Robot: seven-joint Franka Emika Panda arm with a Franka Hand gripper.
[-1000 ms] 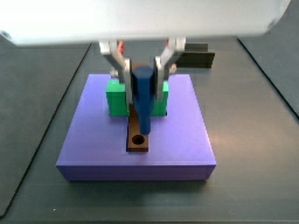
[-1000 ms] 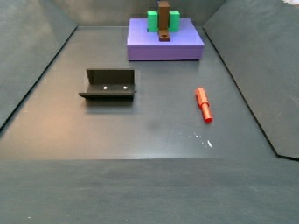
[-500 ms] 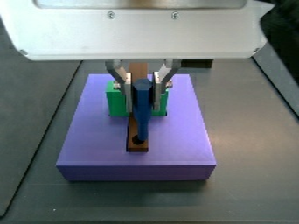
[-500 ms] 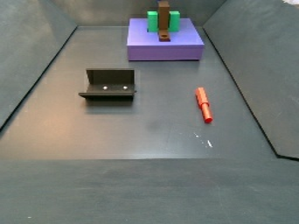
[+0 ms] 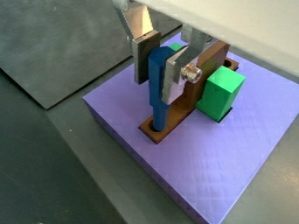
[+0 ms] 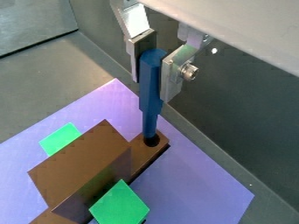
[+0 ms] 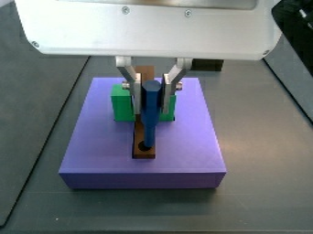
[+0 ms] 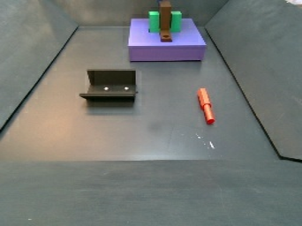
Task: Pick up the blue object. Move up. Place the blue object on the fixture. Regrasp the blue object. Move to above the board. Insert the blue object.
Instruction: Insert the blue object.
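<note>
Between the fingers (image 5: 145, 44) of the gripper (image 5: 165, 61), above the board (image 5: 233, 166), the blue object (image 5: 156, 87) stands upright; the silver plates close narrowly on its upper part from both sides, holding it. Both wrist views show its lower end meeting the round hole at the near end of the brown bar (image 6: 93, 171); how deep it sits cannot be told. In a side view the blue object (image 7: 149, 110) hangs between the two fingers (image 7: 124, 71), in front of the green blocks (image 7: 121, 103), with its tip at the bar's hole (image 7: 143, 146). The gripper (image 7: 149, 78) sits over the near part of the board (image 7: 184, 155), under the large white wrist housing. In a side view the fixture (image 8: 109, 86) stands on the tabletop (image 8: 141, 132), well apart from the board (image 8: 167, 46), and a red peg (image 8: 207, 105) lies flat on the tabletop beside it, apart. No writing, brand or label can be read on any piece.
</note>
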